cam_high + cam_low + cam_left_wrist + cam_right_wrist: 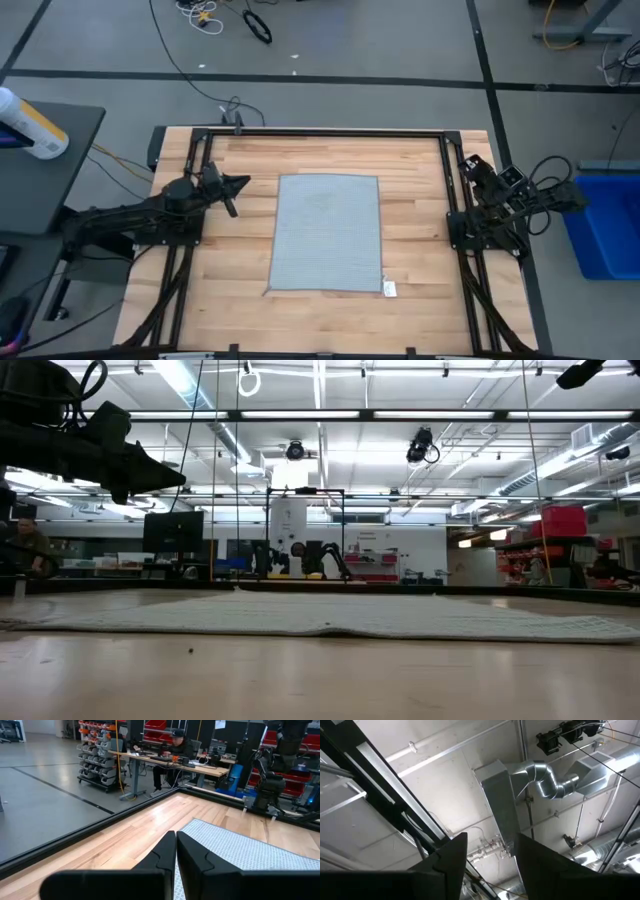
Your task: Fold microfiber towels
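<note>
The light grey-blue microfiber towel (327, 233) lies spread flat on the wooden table, its long sides running from the near edge to the far edge. Its small white tag (389, 289) is at the near right corner. The towel also shows in the low view (330, 615) and the left wrist view (240, 852). My left gripper (240, 183) is shut and empty. It hovers above the table just left of the towel's far left corner, pointing toward it (176, 837). My right gripper (490, 840) is open and empty. It is held high above the table's right edge (470, 165), pointing up at the ceiling.
A dark metal frame (320, 131) runs around the table top. Bare wood lies on both sides of the towel. A blue bin (605, 225) stands off the table to the right. A person sits at a desk (175, 750) in the room beyond.
</note>
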Controlling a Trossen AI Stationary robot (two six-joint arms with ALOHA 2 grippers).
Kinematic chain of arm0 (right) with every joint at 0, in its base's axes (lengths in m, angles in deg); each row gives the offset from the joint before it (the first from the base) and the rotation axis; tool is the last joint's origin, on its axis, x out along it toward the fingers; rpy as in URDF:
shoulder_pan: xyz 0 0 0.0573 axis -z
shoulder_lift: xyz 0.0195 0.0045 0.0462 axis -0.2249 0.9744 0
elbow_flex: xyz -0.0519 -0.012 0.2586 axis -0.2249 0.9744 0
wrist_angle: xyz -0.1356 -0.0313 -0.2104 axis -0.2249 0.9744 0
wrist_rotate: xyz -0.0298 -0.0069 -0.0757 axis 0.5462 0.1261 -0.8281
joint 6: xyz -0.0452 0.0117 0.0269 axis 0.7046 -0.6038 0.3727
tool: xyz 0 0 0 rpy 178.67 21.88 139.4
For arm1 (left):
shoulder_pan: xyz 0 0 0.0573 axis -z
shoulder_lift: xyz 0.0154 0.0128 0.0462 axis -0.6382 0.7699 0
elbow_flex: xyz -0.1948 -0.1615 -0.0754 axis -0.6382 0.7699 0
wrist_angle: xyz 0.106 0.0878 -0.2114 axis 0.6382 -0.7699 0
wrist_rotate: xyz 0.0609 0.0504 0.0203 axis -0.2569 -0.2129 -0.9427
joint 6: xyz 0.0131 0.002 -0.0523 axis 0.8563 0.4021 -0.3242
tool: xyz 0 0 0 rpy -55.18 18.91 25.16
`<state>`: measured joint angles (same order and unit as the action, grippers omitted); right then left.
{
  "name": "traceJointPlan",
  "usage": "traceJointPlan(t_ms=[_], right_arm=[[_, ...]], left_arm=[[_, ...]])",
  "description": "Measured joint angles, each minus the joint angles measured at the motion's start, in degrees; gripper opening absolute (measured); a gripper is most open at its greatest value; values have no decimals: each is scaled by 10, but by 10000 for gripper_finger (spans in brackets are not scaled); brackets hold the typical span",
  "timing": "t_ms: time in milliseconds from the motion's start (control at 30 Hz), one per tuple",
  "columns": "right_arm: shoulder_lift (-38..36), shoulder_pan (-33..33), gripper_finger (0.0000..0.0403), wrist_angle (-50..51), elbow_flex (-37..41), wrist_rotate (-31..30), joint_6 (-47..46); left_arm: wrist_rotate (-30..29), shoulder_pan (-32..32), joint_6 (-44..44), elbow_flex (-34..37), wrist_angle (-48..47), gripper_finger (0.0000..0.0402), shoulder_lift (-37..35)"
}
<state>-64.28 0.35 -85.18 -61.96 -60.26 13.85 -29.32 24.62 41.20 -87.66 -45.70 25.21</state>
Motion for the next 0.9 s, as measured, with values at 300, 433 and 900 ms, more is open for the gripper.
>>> traceJointPlan(t_ms=[300, 433, 900], right_arm=[[0, 0, 214, 0, 0, 0, 0], [0, 0, 228, 0, 0, 0, 0], [0, 0, 224, 0, 0, 0, 0]], left_arm=[[0, 0, 0, 0, 0, 18, 0], [0, 0, 0, 0, 0, 18, 0], [0, 0, 0, 0, 0, 18, 0]])
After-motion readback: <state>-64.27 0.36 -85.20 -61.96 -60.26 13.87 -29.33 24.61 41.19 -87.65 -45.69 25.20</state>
